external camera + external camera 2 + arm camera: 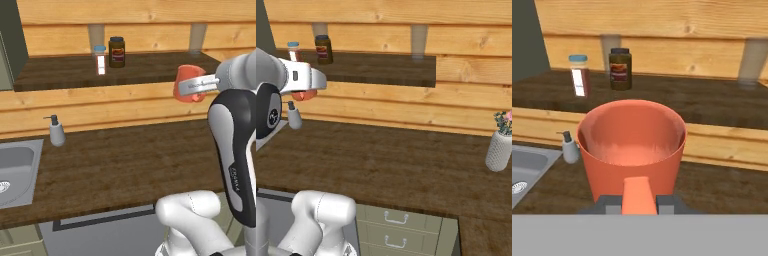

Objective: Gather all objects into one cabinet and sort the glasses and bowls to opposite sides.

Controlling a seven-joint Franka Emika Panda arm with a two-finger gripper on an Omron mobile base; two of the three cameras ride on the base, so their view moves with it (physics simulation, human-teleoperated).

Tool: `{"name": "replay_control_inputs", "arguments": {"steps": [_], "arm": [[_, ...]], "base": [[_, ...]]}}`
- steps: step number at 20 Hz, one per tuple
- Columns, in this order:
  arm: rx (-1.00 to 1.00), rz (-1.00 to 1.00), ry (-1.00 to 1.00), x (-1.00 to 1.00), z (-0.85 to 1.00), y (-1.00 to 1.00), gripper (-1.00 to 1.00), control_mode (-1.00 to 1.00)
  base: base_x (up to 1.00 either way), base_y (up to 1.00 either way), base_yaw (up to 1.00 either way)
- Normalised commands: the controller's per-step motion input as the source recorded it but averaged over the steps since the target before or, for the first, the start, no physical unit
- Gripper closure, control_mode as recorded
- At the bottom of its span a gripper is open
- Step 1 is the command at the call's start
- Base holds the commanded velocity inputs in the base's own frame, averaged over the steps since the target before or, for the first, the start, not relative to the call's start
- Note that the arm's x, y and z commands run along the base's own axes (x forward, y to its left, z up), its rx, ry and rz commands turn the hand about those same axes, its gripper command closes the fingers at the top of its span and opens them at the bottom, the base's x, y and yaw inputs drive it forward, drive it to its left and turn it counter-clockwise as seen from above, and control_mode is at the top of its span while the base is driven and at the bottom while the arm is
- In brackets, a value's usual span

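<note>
The gripper (639,202) is clamped on the handle of the salmon-orange mug (632,147), holding it upright in the air above the surface (125,165), with its open mouth facing up. In the left base view the mug (189,82) hangs level with the front edge of the wooden shelf (150,70).

The step in hand looks like carrying this mug to the cabinet (11,45), whose dark edge shows at the far left. To do it well, keep the mug level and the grip firm on the handle. Travel left at a height that clears the soap dispenser (56,131) and the sink (17,170).

Farther back, the white bottle (100,60) and the dark jar (116,51) stand on the shelf; pass in front of them, not through.
</note>
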Motion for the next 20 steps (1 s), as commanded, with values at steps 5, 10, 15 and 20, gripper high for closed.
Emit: {"name": "replay_control_inputs", "arguments": {"steps": [5,10,15,20], "arm": [[0.00,0.00,0.00,0.00,0.00,0.00,1.00,1.00],[0.00,0.00,0.00,0.00,0.00,0.00,1.00,1.00],[0.00,0.00,0.00,0.00,0.00,0.00,1.00,1.00],[0.00,0.00,0.00,0.00,0.00,0.00,1.00,1.00]], "base": [[-0.38,0.24,0.02],[-0.33,0.74,0.13],[-0.12,1.00,0.29],[-0.51,1.00,0.56]]}}
